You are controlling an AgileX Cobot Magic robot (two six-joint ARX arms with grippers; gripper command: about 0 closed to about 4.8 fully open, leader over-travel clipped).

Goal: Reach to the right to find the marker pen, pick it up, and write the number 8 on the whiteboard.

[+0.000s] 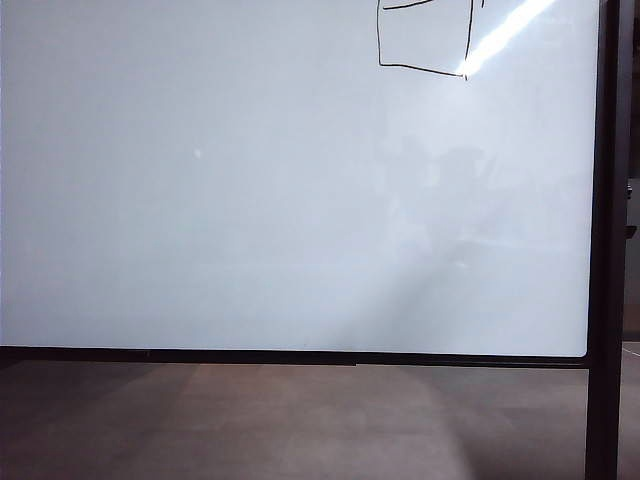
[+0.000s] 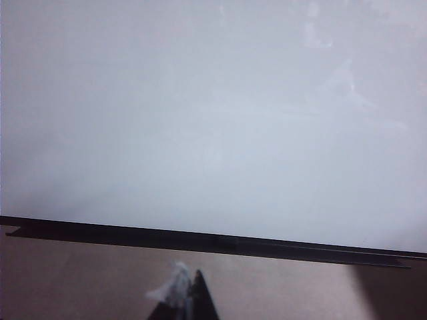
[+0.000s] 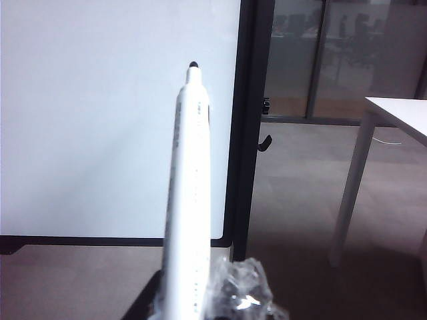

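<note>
Marker pen (image 3: 189,200) sits clamped in the right end effector (image 3: 200,297), long axis aimed tip-first at the whiteboard (image 1: 250,200), clear of it. Left end effector (image 2: 190,297) low, empty, opening unclear. Number 8 (image 1: 425,40) high, top edge; right arm nearer.

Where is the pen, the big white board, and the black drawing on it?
pen (image 3: 189,200), right wrist view, middle of its white barrel.
white board (image 1: 250,200), exterior view, bare white surface.
black drawing (image 1: 379,45), exterior view, its left upright line near the top edge.
</note>
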